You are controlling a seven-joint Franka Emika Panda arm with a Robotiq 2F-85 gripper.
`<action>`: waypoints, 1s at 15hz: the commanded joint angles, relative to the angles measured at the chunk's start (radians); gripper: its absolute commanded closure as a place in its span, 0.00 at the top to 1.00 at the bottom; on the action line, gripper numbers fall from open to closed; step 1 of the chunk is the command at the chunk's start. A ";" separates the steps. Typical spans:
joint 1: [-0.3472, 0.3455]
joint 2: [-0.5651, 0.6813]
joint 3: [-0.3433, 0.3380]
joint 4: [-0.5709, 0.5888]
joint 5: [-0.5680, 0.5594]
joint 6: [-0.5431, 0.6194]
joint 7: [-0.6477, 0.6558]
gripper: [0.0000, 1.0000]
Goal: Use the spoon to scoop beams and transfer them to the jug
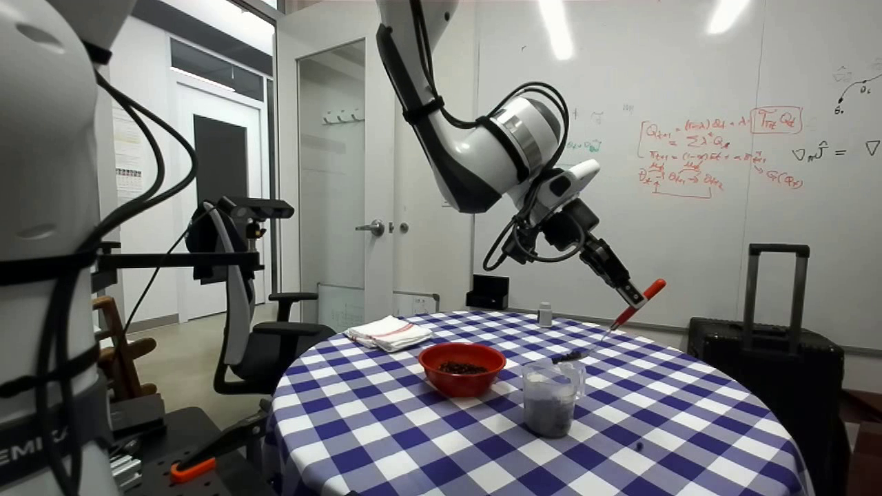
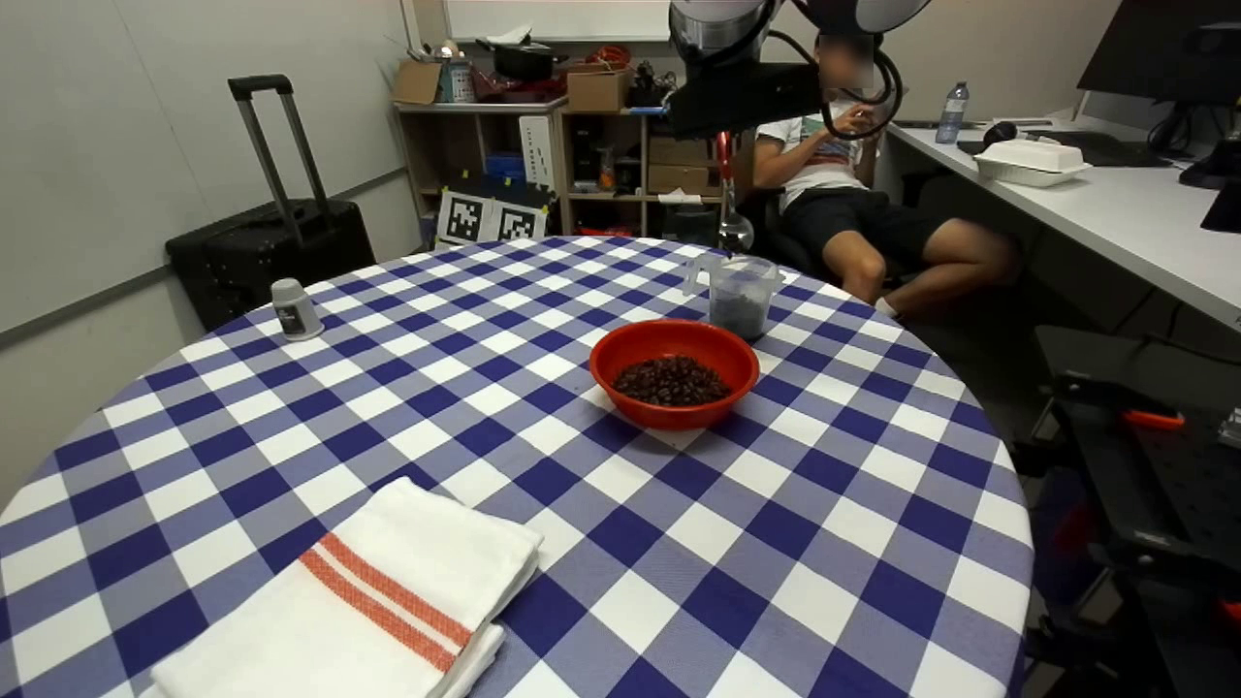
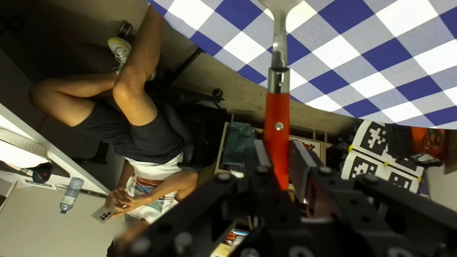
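Observation:
My gripper (image 1: 634, 296) is shut on the red handle of the spoon (image 3: 277, 117), which slants down from the fingers. In an exterior view, dark beans (image 1: 568, 357) show at the spoon's lower end, just behind the rim of the translucent jug (image 1: 549, 408). Another exterior view has the metal spoon bowl (image 2: 736, 233) right above the jug (image 2: 742, 296), on its handle side. Whether it is over the opening I cannot tell. More dark beans (image 2: 671, 381) fill the bottom of the red bowl (image 2: 676, 417) beside the jug. The jug's lower part looks darker; its contents are unclear.
A folded white towel (image 2: 388, 591) with red stripes and a small grey-white shaker (image 2: 296, 308) also stand on the checked round table (image 2: 465, 427). A small dark speck (image 1: 639, 446) lies near the jug. A seated person (image 2: 824, 174) and a black suitcase (image 2: 271, 247) are beyond the table.

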 commanded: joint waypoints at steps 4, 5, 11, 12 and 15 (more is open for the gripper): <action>-0.059 -0.098 0.082 -0.088 -0.079 -0.052 0.077 0.09; -0.067 -0.105 0.088 -0.096 -0.087 -0.053 0.086 0.09; -0.090 -0.139 0.111 -0.129 -0.242 -0.051 0.237 0.09; -0.090 -0.145 0.116 -0.135 -0.279 -0.058 0.274 0.09; -0.100 -0.159 0.140 -0.155 -0.325 -0.079 0.332 0.09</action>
